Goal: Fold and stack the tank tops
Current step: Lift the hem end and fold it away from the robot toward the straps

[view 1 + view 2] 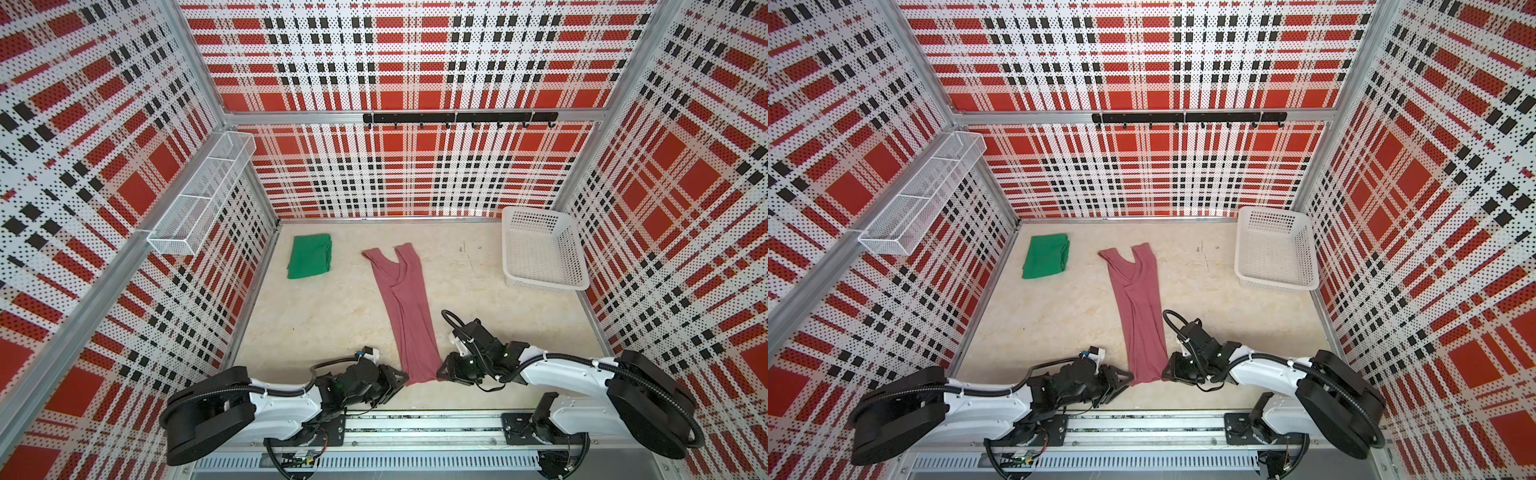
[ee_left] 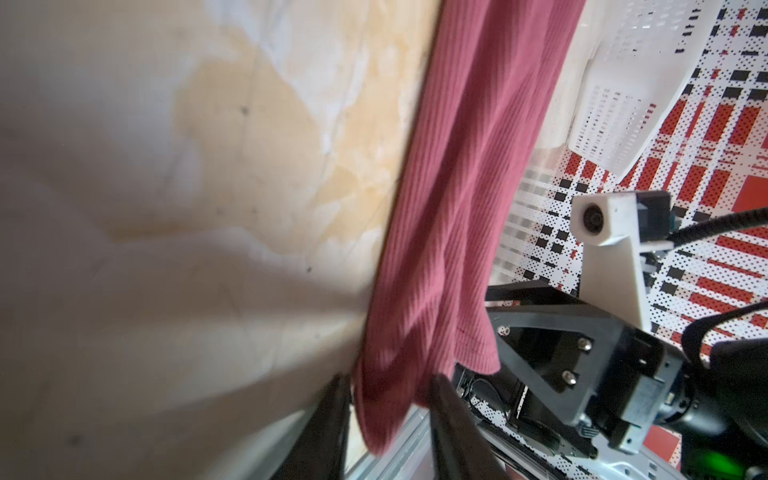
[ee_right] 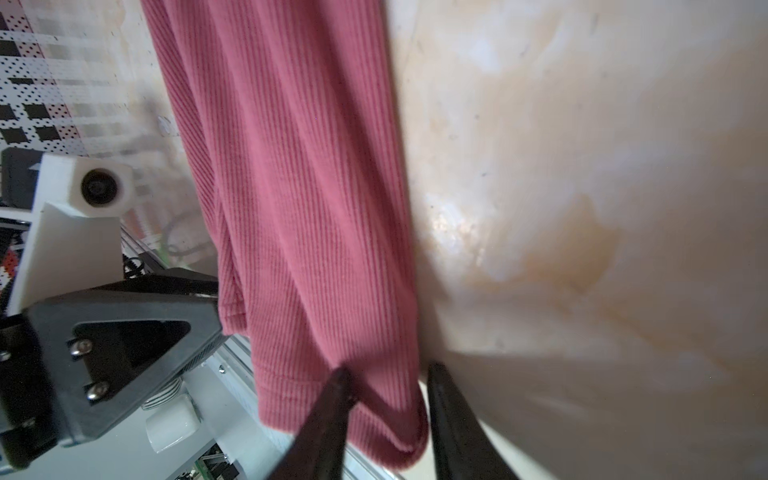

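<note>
- Room: plaid perforated walls (image 1: 415, 62) shut in three sides. The far space is open, so a lift away from the arms looks unobstructed.
- Surface: the pale marbled table (image 1: 332, 324) is flat and bare around the work.
- Pink tank top (image 1: 405, 299): lies at centre as a narrow strip. Its long axis runs away from the arms, with the straps at the far end and the hem at the near edge.
- White basket (image 1: 544, 286): far right, well apart.
- Green tank top (image 1: 309, 256): already folded, far left, well apart from the pink one.
- Left gripper (image 2: 390, 399): at the hem's left corner. Cloth fills the gap between its fingers (image 2: 453, 424); whether they bite cannot be told.
- Right gripper (image 3: 386, 399): at the hem's right corner, equally near. Its fingers (image 3: 328, 415) stand apart astride the cloth, and a sliver of table shows beside one.
- Judgement: the next fold carries the hem along the axis toward the straps.
</note>
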